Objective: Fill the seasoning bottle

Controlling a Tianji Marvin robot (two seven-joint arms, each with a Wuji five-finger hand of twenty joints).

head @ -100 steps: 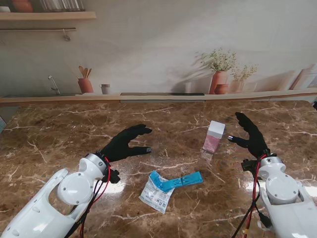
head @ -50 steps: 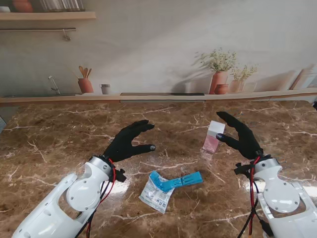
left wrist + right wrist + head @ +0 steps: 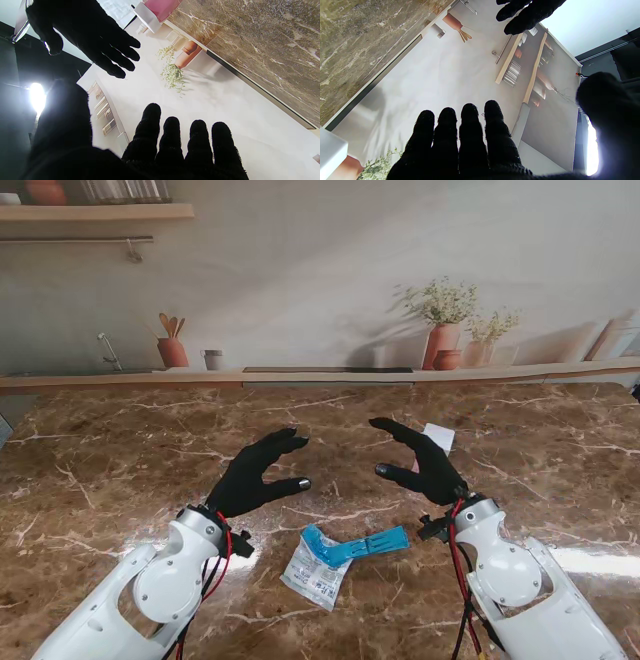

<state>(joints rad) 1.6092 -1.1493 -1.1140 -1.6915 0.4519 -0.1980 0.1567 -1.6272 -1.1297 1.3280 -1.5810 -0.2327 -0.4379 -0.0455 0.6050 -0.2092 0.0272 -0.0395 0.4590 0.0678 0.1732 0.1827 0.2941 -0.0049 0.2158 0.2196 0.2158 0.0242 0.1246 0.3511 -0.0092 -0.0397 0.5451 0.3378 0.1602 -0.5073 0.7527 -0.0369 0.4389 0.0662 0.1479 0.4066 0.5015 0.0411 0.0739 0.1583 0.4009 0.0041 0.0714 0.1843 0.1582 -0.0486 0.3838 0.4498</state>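
Glossy brown marble-look surface (image 3: 120, 470); matt black knitted cloth on each robot hand (image 3: 255, 475); smooth white glossy plastic arm shells (image 3: 160, 585); shiny plastic sachet (image 3: 316, 572).

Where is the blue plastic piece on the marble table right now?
In the stand's view the blue plastic piece lies near the robot, between its arms, overlapping a white sachet.

Brown white-veined marble table (image 3: 120, 460), black-gloved left hand (image 3: 255, 475), blue-and-white packet (image 3: 325, 565), white-capped pink bottle (image 3: 156, 10)
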